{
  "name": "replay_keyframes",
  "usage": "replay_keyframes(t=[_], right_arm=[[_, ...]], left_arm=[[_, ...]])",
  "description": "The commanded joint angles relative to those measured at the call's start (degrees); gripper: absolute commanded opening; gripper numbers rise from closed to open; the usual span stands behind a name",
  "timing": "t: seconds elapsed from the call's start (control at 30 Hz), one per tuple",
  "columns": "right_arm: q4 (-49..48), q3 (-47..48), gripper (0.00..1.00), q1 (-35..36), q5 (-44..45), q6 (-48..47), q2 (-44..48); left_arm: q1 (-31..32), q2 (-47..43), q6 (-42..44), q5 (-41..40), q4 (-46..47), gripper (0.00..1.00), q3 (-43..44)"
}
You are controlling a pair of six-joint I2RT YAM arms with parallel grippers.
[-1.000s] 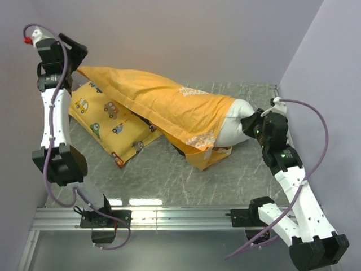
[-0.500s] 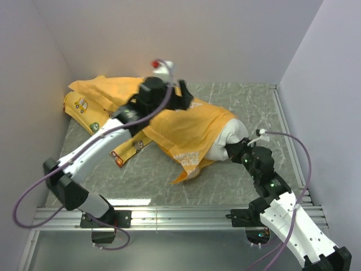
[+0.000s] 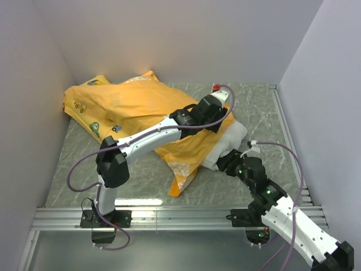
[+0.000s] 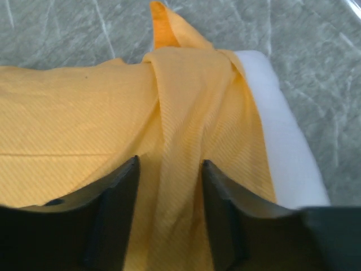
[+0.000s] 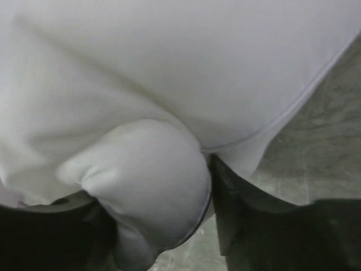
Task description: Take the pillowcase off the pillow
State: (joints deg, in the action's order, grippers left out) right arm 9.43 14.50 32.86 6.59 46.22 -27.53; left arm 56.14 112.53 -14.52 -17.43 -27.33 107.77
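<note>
The pillowcase [image 3: 141, 107] lies in a long orange heap from the back-left corner of the table [image 3: 256, 101] towards the middle, one loose end trailing forward on the marbled surface. At its right end the pillow [image 3: 236, 134] pokes out, plump and white; the rest of it is under the cloth. Over on the left, the yellow cushion [image 3: 79, 110] with its little vehicles peeks out from beneath the orange cover.

The left arm stretches right across the heap, and the left gripper [image 3: 217, 123] sits over the cloth just beside the bare white end. From its own camera the 2 fingers [image 4: 115, 214] stand apart, straddling a raised fold of orange fabric – I cannot tell whether they touch it.

The right gripper [image 3: 227, 161] is at the pillow's near corner. Its wrist view shows it opening around a fat bunch of white stuffing – the pillow bulges out between the dark fingers [image 5: 234, 214].
</note>
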Motion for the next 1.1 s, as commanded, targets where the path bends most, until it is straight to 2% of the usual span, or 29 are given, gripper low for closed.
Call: replay_keyframes(t=[0.0, 0.03, 0.07, 0.1, 0.13, 0.17, 0.3, 0.43, 0.63, 0.93, 1.07], right_arm=[[9.7, 6.0, 0.64, 0.4, 3.6, -0.1, 5.9], [11.3, 7.4, 0.68, 0.4, 4.7, -0.5, 6.9], [14.4, 10.3, 0.74, 0.4, 7.1, -0.9, 7.6], [15.9, 11.6, 0.76, 0.3, 8.9, -1.7, 7.7], [16.8, 12.7, 0.77, 0.3, 10.4, -2.2, 7.1], [17.9, 14.5, 0.80, 0.1, 13.2, -2.7, 6.5], [16.4, 17.4, 0.83, -0.6, 13.6, -3.3, 2.1], [13.8, 19.7, 0.84, -1.4, 11.8, -3.9, 0.1], [14.0, 24.2, 0.86, -1.5, 7.5, -6.2, 4.7], [14.0, 27.0, 0.88, -1.4, 4.7, -8.2, 4.2], [10.7, 25.1, 0.88, -1.4, 1.7, -8.2, -3.5]], left_arm=[[-0.4, -1.1, 0.7, -2.3, -0.7, 0.51, -0.4], [-0.3, -1.4, 0.0, -2.5, 0.0, 0.35, -2.3], [-0.4, -1.8, -0.2, -3.5, 0.3, 0.25, -3.2], [-0.4, -2.5, -1.1, -3.8, 0.2, 0.17, -3.9], [-0.4, -2.9, -1.6, -4.4, 0.2, 0.05, -5.2], [-0.4, -3.3, -1.9, -5.7, 0.3, 0.01, -5.9], [-0.9, -7.3, -5.3, -8.1, 1.3, 0.01, -10.3], [-2.9, -11.4, -7.4, -6.5, 4.2, 0.01, -16.4], [-5.1, -14.5, -8.4, -2.6, 6.2, 0.00, -20.2], [-6.0, -15.1, -8.4, -1.3, 6.3, 0.00, -19.4], [-7.0, -15.2, -8.5, 0.2, 6.5, 0.00, -18.7]])
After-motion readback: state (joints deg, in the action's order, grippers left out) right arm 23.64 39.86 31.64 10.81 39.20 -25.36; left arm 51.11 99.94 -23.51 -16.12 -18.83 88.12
